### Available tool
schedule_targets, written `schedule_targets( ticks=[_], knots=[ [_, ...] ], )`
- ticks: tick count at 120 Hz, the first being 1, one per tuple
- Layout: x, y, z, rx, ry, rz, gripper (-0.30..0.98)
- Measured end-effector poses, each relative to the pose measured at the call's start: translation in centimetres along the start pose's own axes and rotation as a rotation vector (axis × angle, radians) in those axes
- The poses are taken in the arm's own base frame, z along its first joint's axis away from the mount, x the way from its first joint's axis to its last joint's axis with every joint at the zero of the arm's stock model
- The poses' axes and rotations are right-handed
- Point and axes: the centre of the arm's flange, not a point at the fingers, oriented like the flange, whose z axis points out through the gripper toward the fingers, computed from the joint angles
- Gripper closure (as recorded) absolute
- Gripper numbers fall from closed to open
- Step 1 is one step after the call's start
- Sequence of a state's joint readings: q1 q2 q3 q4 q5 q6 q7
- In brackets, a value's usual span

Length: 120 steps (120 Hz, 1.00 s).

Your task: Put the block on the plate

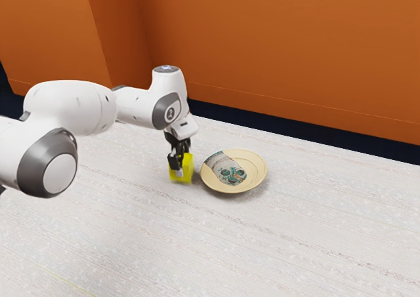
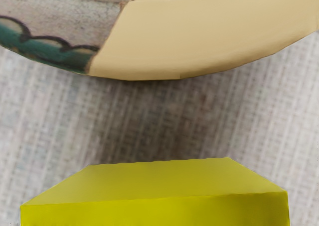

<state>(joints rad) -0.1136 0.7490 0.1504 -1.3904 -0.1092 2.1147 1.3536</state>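
Pale tabletop [image 1: 295, 244]: the hand [image 1: 180, 168] partly hides 1 block [image 1: 188, 176].

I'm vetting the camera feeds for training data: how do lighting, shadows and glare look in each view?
Exterior view: soft, fairly even light on the table, a faint shadow under the plate's rim, no harsh glare. Wrist view: a diffuse dark shadow between plate and block, whose two visible faces differ in shade, one paler.

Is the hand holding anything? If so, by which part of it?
Can't tell. The hand is down at the yellow block, but the block's far side is hidden, so no grip can be confirmed.
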Motion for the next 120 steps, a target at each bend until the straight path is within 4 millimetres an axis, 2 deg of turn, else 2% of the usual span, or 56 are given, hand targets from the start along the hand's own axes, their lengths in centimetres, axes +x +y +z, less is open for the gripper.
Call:
schedule_targets(
  ticks=[16,30,40,50,64,75,90,99,112,120],
  knots=[
    [-0.1,-0.1,-3.5,0.042,0.015,0.008,0.29],
    [0.2,0.7,-7.7,0.080,0.037,0.019,0.29],
    [2.2,1.8,-9.7,0.096,0.053,0.054,0.29],
    [5.1,2.8,-10.5,0.102,0.063,0.098,0.29],
    [8.3,4.0,-10.4,0.100,0.067,0.147,0.29],
    [9.7,4.4,-9.0,0.085,0.063,0.169,0.28],
    [10.9,4.6,-6.3,0.057,0.061,0.183,0.29],
    [11.2,4.6,-5.3,0.055,0.063,0.187,0.28],
    [11.3,4.5,-5.0,0.062,0.065,0.187,0.18],
    [11.3,4.5,-5.6,0.073,0.070,0.187,0.13]
  ],
)
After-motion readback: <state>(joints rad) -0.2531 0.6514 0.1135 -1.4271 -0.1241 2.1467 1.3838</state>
